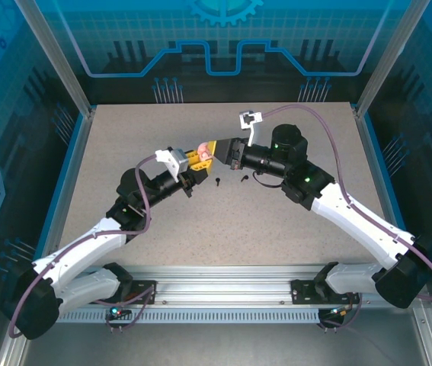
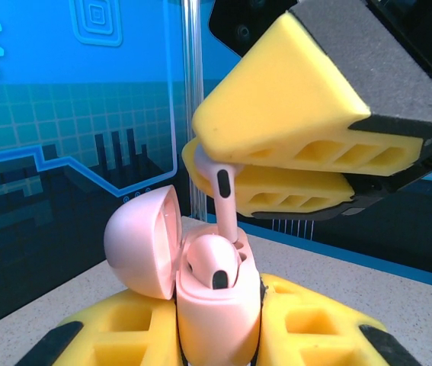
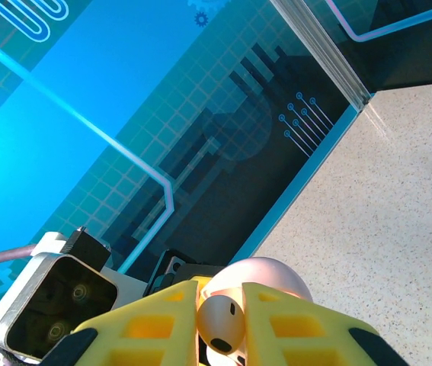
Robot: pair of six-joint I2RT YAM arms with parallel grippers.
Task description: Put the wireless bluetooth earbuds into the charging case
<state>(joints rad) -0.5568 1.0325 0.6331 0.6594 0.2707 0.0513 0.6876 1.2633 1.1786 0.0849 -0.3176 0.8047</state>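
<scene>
My left gripper point(image 1: 195, 158) is shut on a pale pink charging case point(image 2: 216, 305), held upright with its lid point(image 2: 136, 244) swung open to the left. One pink earbud point(image 2: 214, 263) sits in the case. My right gripper point(image 1: 217, 149) is shut on a second pink earbud point(image 3: 219, 324), directly above the case. In the left wrist view this second pink earbud's stem point(image 2: 227, 206) points down and reaches the free slot beside the seated one. The right gripper's yellow fingers point(image 2: 299, 114) hang over the case. Two black earbuds point(image 1: 219, 181) point(image 1: 244, 178) lie on the table just in front of the grippers.
Both arms meet over the middle of the speckled table point(image 1: 299, 229). Blue walls and metal posts point(image 1: 368, 91) enclose the table on three sides. The left wrist camera housing point(image 3: 48, 301) shows close behind the case in the right wrist view.
</scene>
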